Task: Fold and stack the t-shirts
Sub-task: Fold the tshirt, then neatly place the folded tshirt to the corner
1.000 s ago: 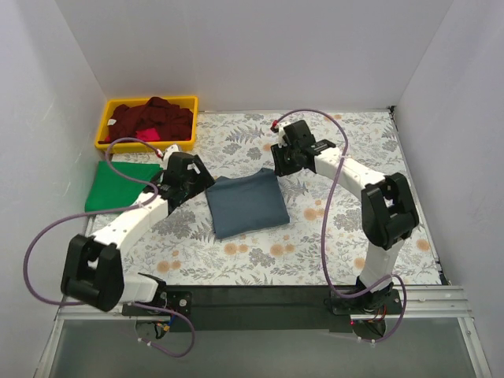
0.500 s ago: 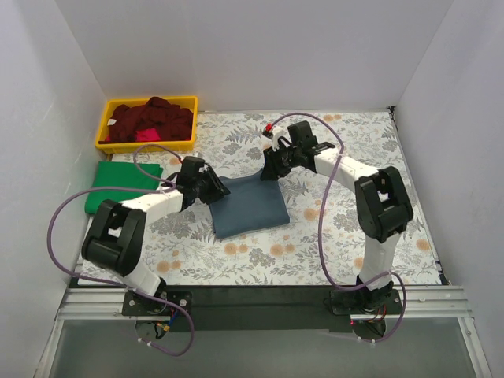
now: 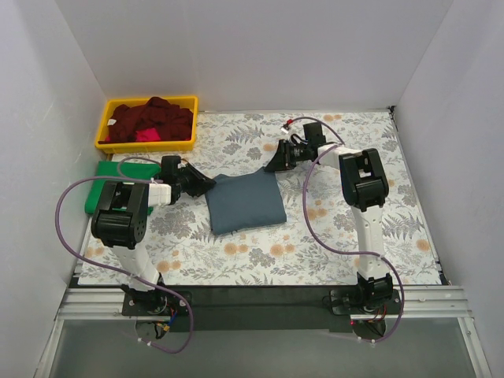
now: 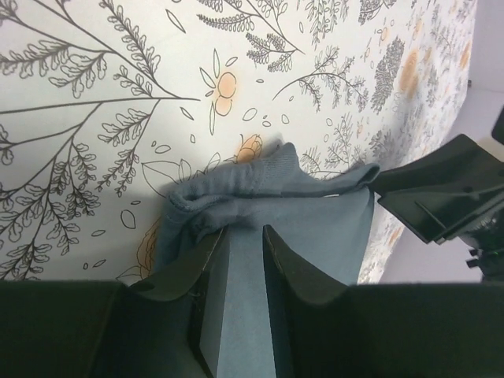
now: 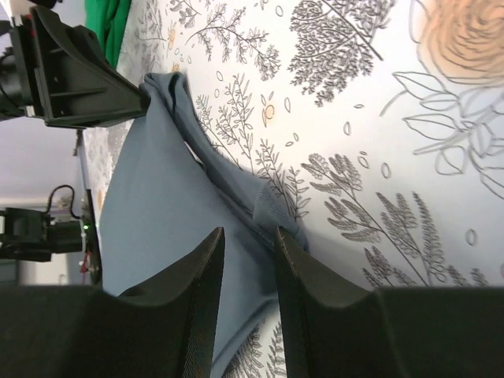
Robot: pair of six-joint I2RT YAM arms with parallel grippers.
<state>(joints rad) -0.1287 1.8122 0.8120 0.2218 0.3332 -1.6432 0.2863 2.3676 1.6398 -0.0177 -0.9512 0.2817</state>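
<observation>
Slate-blue t-shirt point(image 3: 244, 203); red t-shirts point(image 3: 151, 118) overhead only

Floral table point(image 3: 339, 236): blue shirt point(image 3: 244, 203), maybe bin point(image 3: 150, 146)

Our left gripper point(image 4: 246, 234) is closing on the blue shirt point(image 4: 315, 228) on the flowery cloth point(image 4: 94, 94); our right gripper point(image 4: 409, 193) is open at its far corner.

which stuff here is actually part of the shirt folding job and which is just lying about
Part of the job: slate-blue t-shirt, green t-shirt, dark red shirts, pink shirt.

Just lying about: yellow bin holding the red and pink ones, floral table cloth.
</observation>
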